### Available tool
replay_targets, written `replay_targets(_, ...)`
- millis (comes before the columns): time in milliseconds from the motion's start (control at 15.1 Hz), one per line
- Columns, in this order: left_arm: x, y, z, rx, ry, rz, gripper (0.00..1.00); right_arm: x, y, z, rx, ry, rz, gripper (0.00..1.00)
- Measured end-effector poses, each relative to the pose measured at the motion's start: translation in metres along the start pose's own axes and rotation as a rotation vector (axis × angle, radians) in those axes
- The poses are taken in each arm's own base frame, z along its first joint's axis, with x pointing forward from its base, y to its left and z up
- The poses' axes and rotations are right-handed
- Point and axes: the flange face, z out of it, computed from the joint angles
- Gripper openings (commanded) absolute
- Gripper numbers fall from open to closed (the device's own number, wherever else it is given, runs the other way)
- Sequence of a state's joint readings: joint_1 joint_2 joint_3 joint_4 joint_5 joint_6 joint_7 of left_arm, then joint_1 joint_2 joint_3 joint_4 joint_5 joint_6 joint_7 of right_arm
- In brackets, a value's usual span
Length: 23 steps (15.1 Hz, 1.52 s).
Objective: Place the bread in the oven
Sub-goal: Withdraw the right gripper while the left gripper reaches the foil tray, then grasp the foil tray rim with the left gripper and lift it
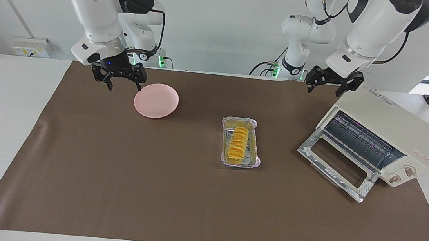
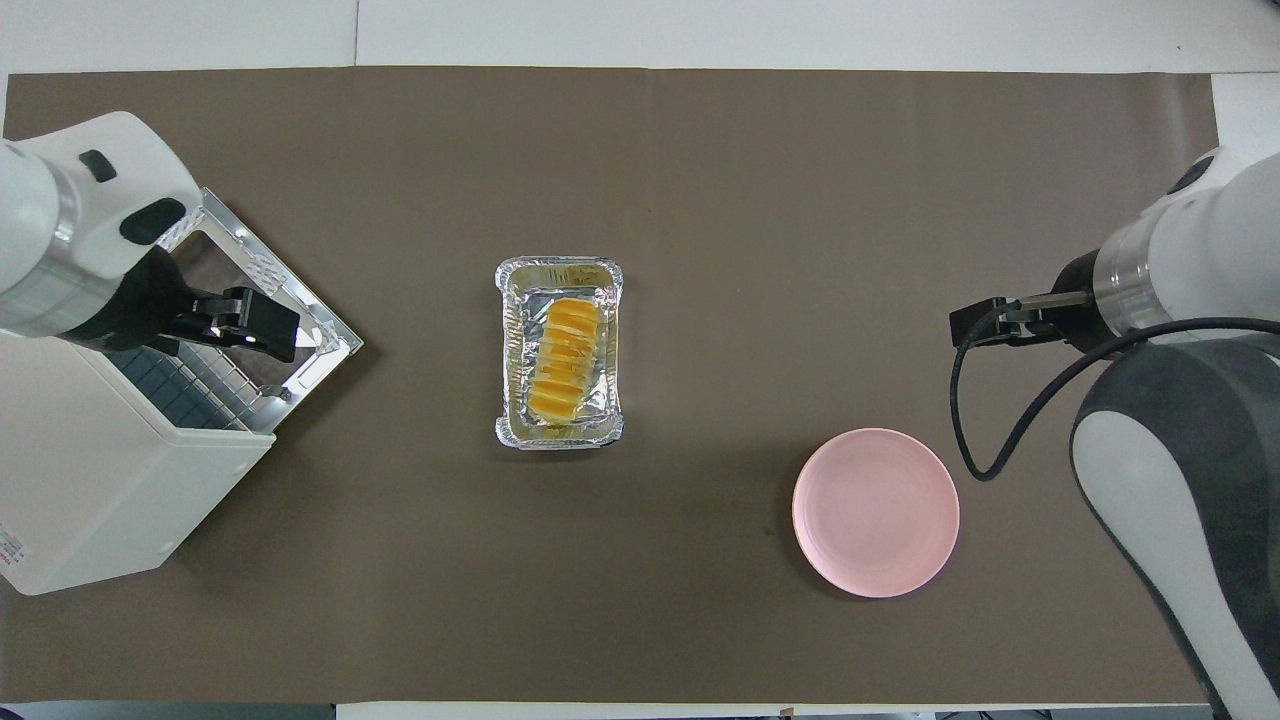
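The bread, a ridged yellow-orange loaf, lies in a silver foil tray at the middle of the mat. The cream-white oven stands at the left arm's end, its glass door dropped open and the wire rack showing. My left gripper hangs open and empty in the air beside the oven's top corner. My right gripper is raised, open and empty, over the mat beside the pink plate, well away from the bread.
A pink plate sits on the brown mat toward the right arm's end, nearer to the robots than the foil tray. Bare mat lies between the tray and the oven door.
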<state>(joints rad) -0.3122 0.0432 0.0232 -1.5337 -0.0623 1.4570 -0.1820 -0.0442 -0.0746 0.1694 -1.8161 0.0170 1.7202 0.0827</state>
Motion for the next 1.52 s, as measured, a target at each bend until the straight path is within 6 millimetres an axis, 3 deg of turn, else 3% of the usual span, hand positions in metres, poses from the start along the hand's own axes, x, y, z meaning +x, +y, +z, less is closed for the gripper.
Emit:
replay_targets(199,0.025,0.065,0.023,-0.032,-0.018,-0.102,1.0,-0.005,0.01,0.005,-0.006,-0.048,-0.01,0.99)
replay_targets(397,0.052,0.157,0.069,-0.034,0.018,-0.147,1.0,-0.006,0.01,0.007,-0.007,-0.059,-0.011,1.0)
replay_targets(596,0.062,0.203,0.12,-0.034,0.032,-0.124,1.0,-0.005,0.017,0.007,-0.007,-0.059,0.001,1.0)
replay_targets(994,0.05,0.254,0.211,-0.029,0.06,-0.145,1.0,-0.005,0.041,0.007,-0.004,-0.061,0.04,1.0)
replay_targets(1259,0.048,0.254,0.256,0.004,0.037,-0.145,1.0,-0.005,0.041,0.007,-0.004,-0.061,0.04,1.0)
replay_targets(1524,0.05,0.253,0.275,0.013,0.028,-0.147,0.81,-0.005,0.041,0.007,-0.004,-0.062,0.039,1.0)
